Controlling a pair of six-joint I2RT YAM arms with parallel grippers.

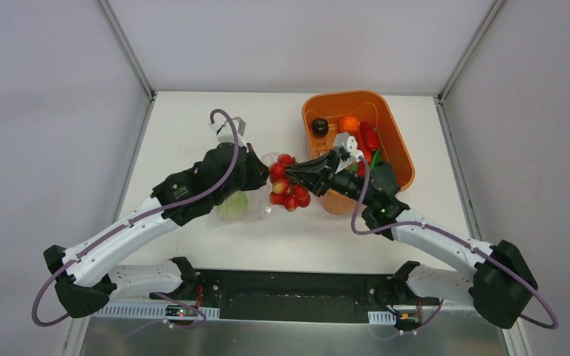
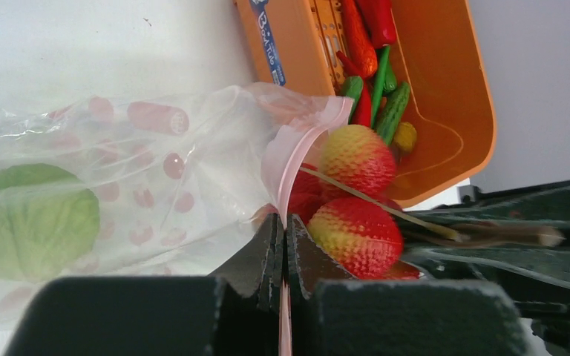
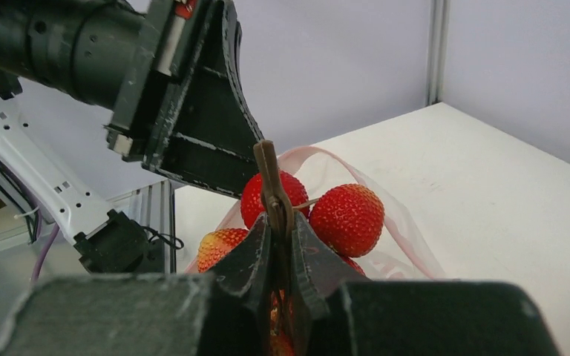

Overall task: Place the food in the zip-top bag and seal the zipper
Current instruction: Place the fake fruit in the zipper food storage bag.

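Left wrist view – the left gripper [image 2: 283,231] had its jaws clenched on the zipper [image 2: 288,144], the pink strip at the mouth of the zip-top bag [image 2: 156,174]. A light green piece [image 2: 33,219] lay inside the bag. The right gripper [image 3: 282,226] pinched the brown stem [image 3: 269,174] of a bunch of red-yellow fruits [image 3: 346,219], held right at the bag's mouth – between the two arms. Beyond, the orange tub [image 1: 399,159] held red peppers [image 1: 369,136], an orange piece [image 1: 349,123] and a dark purple piece [image 1: 319,127].
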